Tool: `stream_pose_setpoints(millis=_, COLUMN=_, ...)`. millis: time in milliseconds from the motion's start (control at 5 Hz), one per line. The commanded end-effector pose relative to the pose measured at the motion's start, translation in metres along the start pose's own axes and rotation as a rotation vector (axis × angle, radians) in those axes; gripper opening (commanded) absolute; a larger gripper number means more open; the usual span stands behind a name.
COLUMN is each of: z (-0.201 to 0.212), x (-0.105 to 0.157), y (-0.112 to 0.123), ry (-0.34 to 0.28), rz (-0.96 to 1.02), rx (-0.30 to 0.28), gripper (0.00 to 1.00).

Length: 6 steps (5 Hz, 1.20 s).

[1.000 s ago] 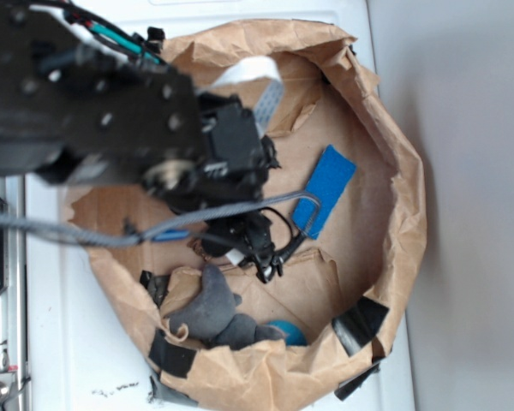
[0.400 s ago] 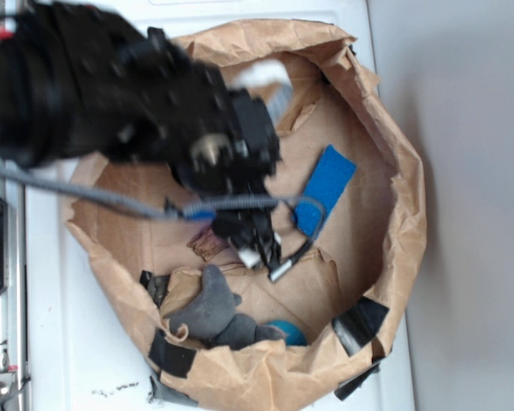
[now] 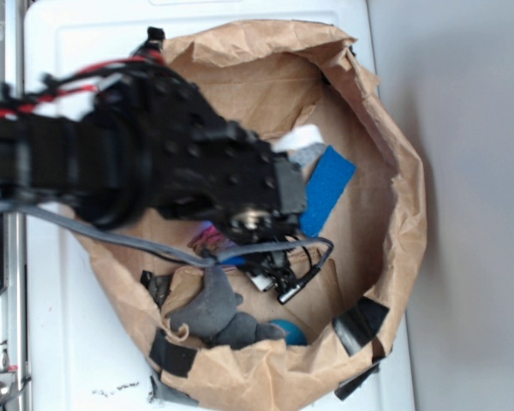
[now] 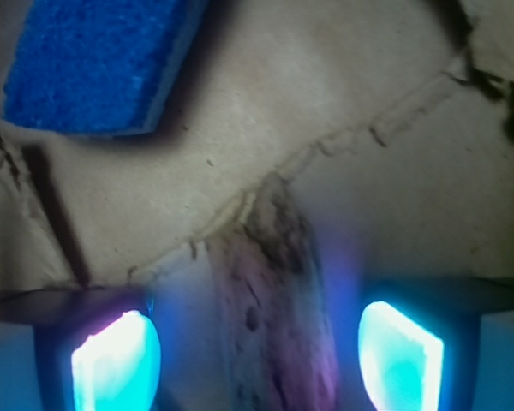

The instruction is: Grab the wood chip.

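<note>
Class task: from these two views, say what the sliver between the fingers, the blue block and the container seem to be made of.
Sliver: probably rough, unfinished wood; lengthwise grain and dark flecks show. Blue block: likely foam or sponge; its face is finely pitted and matte. Container: brown paper, creased and crumpled, matte.
</note>
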<state>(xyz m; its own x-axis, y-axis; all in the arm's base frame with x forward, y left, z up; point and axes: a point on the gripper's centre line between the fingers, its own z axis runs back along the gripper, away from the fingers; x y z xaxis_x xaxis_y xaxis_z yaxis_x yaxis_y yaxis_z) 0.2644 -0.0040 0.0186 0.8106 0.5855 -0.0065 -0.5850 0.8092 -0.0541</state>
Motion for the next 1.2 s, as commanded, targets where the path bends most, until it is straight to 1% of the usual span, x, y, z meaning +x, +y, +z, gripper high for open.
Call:
stream_pose_setpoints(millis=0, z=0.010, x=0.001, y=-0.003, ry=-0.047, rz=-0.024, rx=-0.019, gripper=0.00)
stream_pose_setpoints(millis=200, z=0.022, x=0.004, y=0.000, ry=-0.066, rz=-0.040, rx=-0.054, gripper=0.00)
stream_pose_setpoints(millis=400, z=0.045, x=0.013, y=0.002, ry=-0.102, rz=-0.021, rx=-0.114, gripper=0.00)
stream_pose_setpoints(millis=600, z=0.079, x=0.017, y=0.006, ry=-0.135, rz=-0.016, rx=-0.172, gripper=0.00)
stream_pose_setpoints(millis=800, z=0.130, x=0.019, y=0.010, ry=-0.182, rz=-0.056, rx=-0.207, gripper=0.00)
stream_pose_setpoints(millis=1000, z=0.149, x=0.012, y=0.012, ry=-0.185, rz=-0.130, rx=-0.218, gripper=0.00)
